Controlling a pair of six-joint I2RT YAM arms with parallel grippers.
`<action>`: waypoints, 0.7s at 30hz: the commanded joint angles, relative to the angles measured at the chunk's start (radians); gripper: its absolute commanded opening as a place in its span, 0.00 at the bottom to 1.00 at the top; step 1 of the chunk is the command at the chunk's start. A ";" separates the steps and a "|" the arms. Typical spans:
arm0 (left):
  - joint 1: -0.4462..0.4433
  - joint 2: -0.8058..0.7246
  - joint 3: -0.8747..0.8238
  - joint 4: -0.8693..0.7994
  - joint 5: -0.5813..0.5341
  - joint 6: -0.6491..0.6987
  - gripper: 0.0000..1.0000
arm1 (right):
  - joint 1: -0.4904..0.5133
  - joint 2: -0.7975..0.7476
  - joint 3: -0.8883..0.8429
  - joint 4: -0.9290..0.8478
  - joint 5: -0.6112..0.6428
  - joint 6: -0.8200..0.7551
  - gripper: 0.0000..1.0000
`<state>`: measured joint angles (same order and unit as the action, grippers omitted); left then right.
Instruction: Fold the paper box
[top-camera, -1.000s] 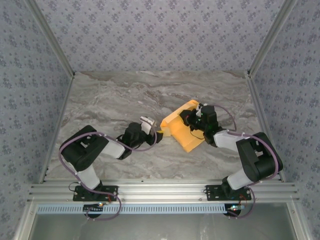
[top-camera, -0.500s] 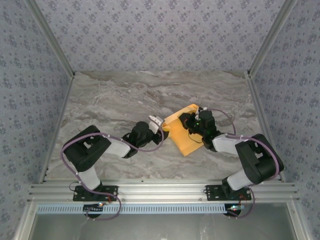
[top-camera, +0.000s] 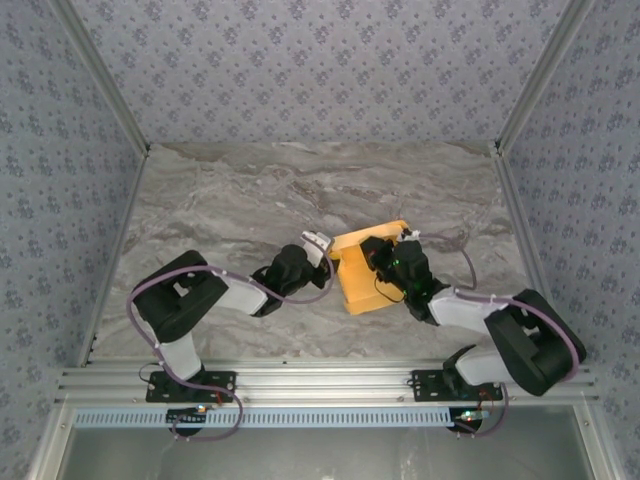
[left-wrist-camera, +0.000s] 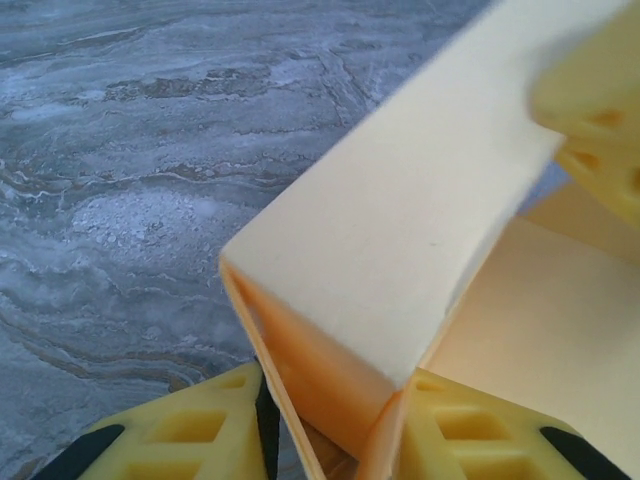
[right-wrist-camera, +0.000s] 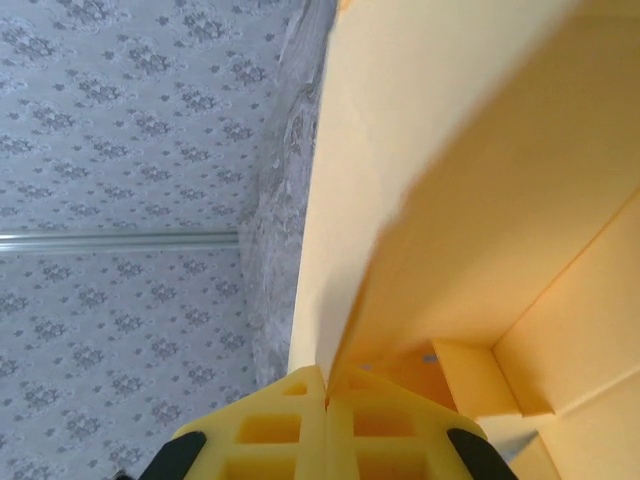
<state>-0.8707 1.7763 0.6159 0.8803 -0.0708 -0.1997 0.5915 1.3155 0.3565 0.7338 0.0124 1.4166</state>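
1. Grey marble-look table (top-camera: 200, 210) at left, serving as a flat backing for creasing card.
2. Next rightward, left gripper (top-camera: 320, 246) at the left edge of the paper box (top-camera: 358, 285). From the left wrist, jaws narrowed around a doubled-over side wall, fingers (left-wrist-camera: 190, 435) close against both faces. Probably there to press that fold tight and hold the wall upright. Cannot tell how firm the squeeze is.
3. Right of centre, paper box resting on the table between both grippers. Partly formed, with several walls raised and the base panel lying flat. Judged mid-fold, with walls yet to stand.
4. Furthest right, right gripper (top-camera: 385, 258) over the box's right half. From the right wrist, fully closed on a thin card panel, pinched edge-on between the pads (right-wrist-camera: 260, 430). Likely anchoring the sheet so the opposite wall creases without sliding or twisting away.
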 joint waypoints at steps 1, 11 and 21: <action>-0.022 0.037 -0.019 0.106 -0.083 -0.105 0.32 | 0.038 -0.052 -0.037 -0.118 0.073 0.045 0.00; -0.080 0.107 0.069 0.159 -0.144 -0.106 0.33 | 0.061 -0.107 -0.045 -0.153 0.113 0.079 0.00; -0.128 0.177 0.121 0.207 -0.239 -0.123 0.31 | 0.070 -0.130 -0.061 -0.172 0.143 0.109 0.00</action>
<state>-0.9794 1.9114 0.6994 1.0050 -0.2928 -0.2996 0.6376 1.1923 0.3187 0.6262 0.1703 1.5059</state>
